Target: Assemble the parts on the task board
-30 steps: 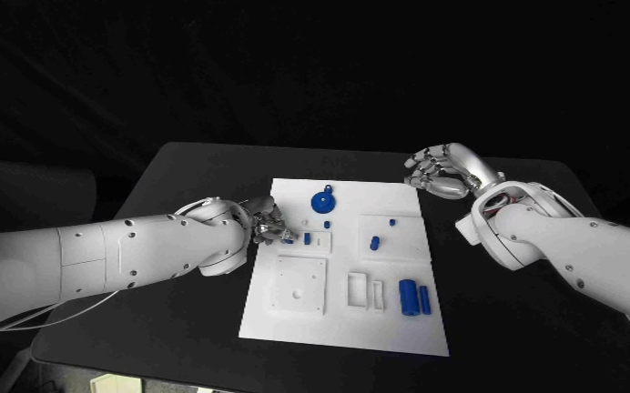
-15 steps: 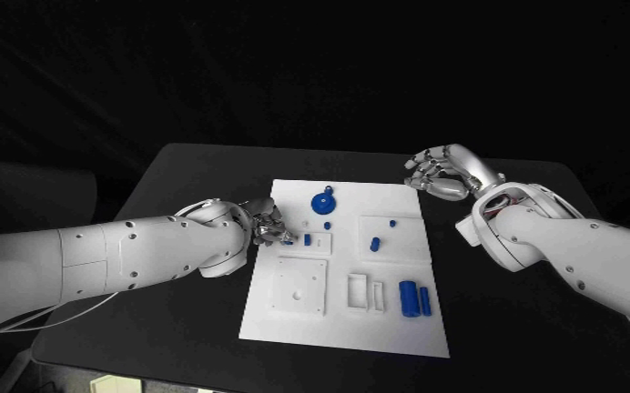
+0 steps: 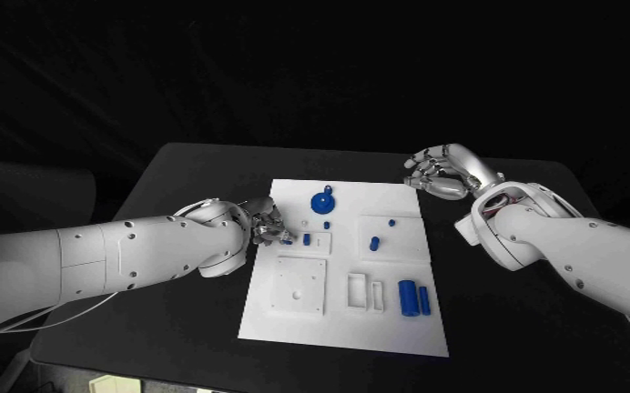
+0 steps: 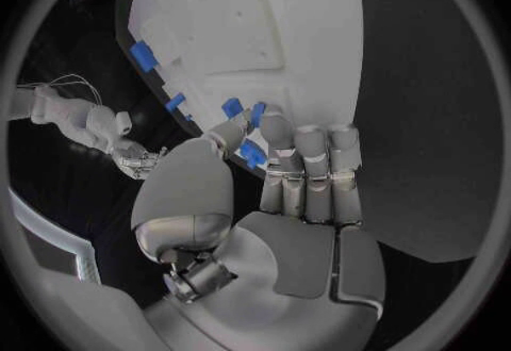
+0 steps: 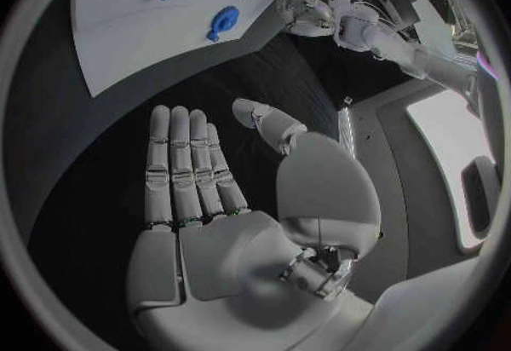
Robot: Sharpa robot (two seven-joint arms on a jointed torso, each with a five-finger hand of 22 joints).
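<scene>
The white task board (image 3: 394, 206) lies in the middle of the black table. My left hand (image 3: 267, 225) is at the board's left edge. It pinches a small blue part (image 4: 251, 153) between thumb and fingers just over the board (image 4: 245, 10). On the board are a round blue disc (image 3: 323, 202), small blue pegs (image 3: 374, 244) and two blue cylinders (image 3: 415, 297). My right hand (image 3: 442, 171) hovers past the board's far right corner. Its fingers (image 5: 186, 163) are gently curled and side by side, holding nothing.
A white square plate (image 3: 299, 286) and a white slotted block (image 3: 360, 290) sit on the near half of the board. Bare black table (image 3: 197, 161) surrounds the board on all sides. The right wrist view shows the disc (image 5: 224, 20) and my left hand (image 5: 303, 14).
</scene>
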